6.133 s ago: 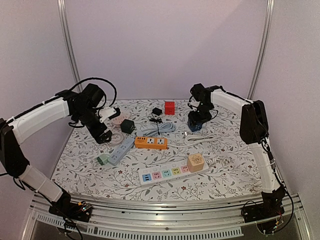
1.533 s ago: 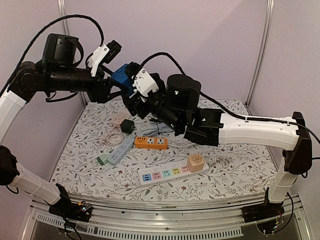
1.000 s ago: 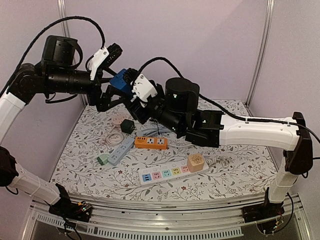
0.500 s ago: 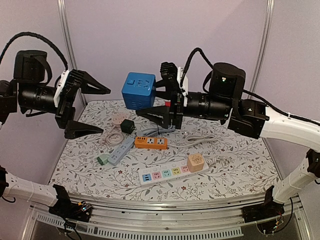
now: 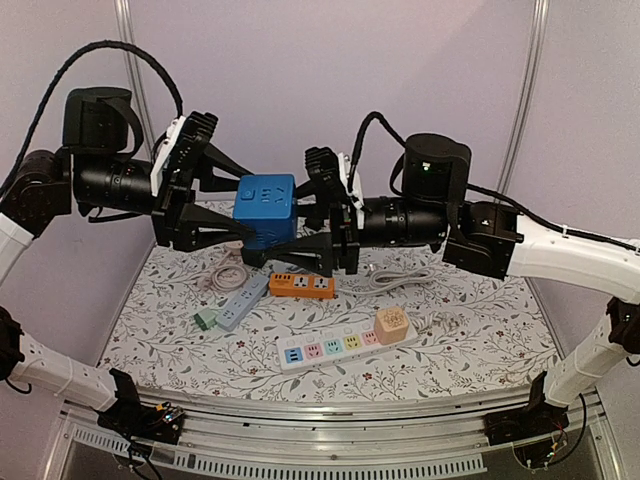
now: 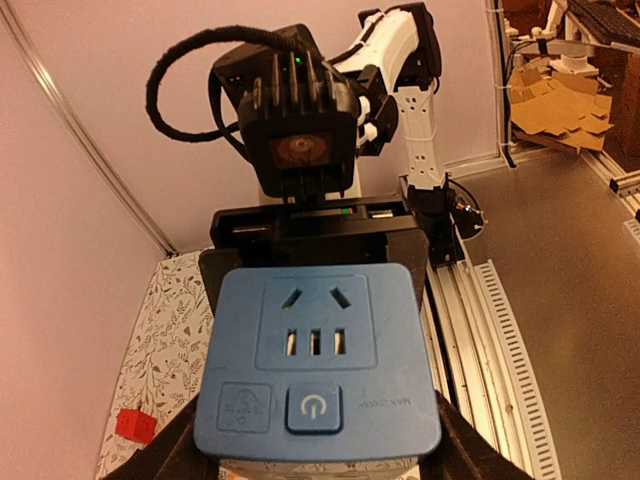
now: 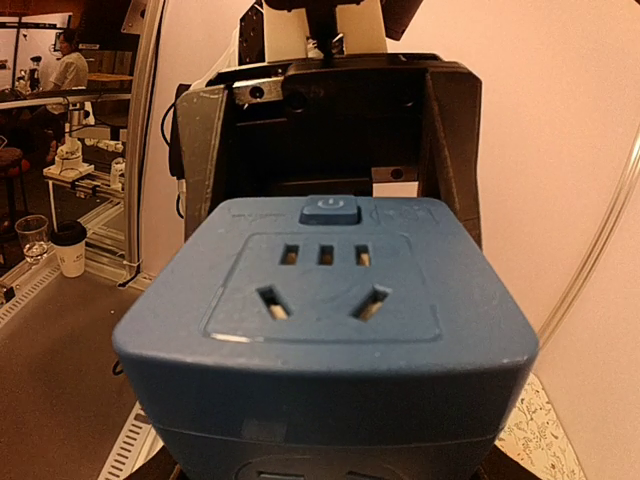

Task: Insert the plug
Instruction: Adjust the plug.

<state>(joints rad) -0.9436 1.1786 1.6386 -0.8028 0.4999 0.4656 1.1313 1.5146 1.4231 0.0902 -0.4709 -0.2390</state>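
Note:
The plug is a blue cube with socket faces and a power button, and it hangs in mid-air above the back of the table. Its pins do not show. My right gripper reaches in from the right and is shut on the cube, one finger at its back and one at its front. My left gripper comes from the left with its fingers straddling the cube's other end. In the left wrist view the cube fills the space between the dark fingers. I cannot tell whether they press on it. The right wrist view shows the cube close up.
On the flowered table lie an orange power strip, a white strip with coloured sockets, a peach cube, a light blue strip, a green adapter and a white cable. A small red cube sits at the back.
My left gripper, wide open and apart at the left before, has moved right onto the blue cube and narrowed around it. The right arm has carried the cube up.

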